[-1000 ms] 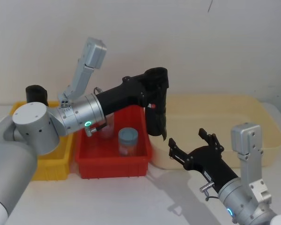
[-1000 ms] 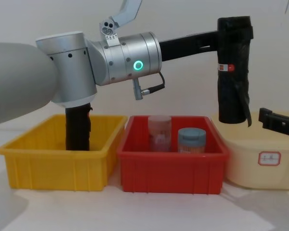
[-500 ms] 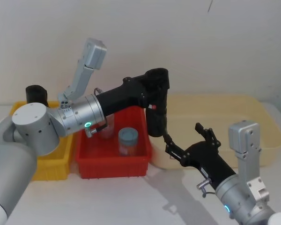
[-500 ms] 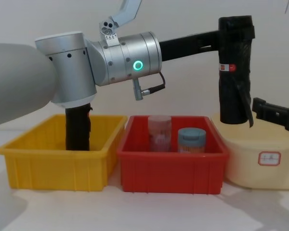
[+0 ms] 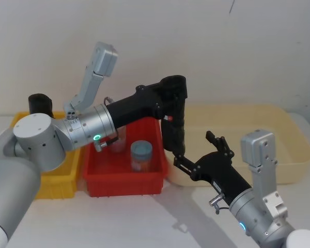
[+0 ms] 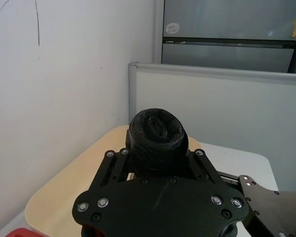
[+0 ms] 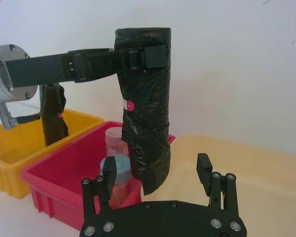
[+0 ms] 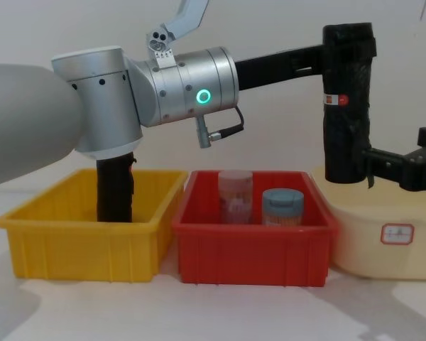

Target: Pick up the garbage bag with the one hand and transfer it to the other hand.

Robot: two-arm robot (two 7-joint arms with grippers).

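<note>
Head view, garbage bag (image 5: 174, 124): it hangs upright in the air, over the gap where the red bin (image 5: 125, 183) meets the cream tub (image 5: 248, 120), and rests on nothing.
Head view, left end effector (image 5: 175, 92): it is pinching the roll near its top, with the arm reaching in from the left across the red bin.
Head view, right end effector (image 5: 195, 151): its fingers are spread and its mouth is turned toward the roll's lower end, with one fingertip just beneath it.
Left wrist view, grip: the fingers press on both sides of the roll, and its crumpled top stands up past them. The hold looks centred.
Right wrist view, approach: the roll's lower part lines up between the spread fingers (image 7: 203, 168), though whether it is inside the mouth cannot be told. A loose flap (image 7: 150, 183) of plastic trails at the bottom.
Chest view, heights: the label band (image 8: 334, 99) sits below the left clamp. The right end effector comes in from the right edge at the roll's lowest part, and contact cannot be judged.
Step in hand: this is probably the receiving grasp of the handover.
Doing it well: the right fingers should go squarely round the firm body of the roll, below the label and above the flap. They should close fully before the left hold lets go.
Risk: catching only the flap would likely let the roll slip or tilt.
</note>
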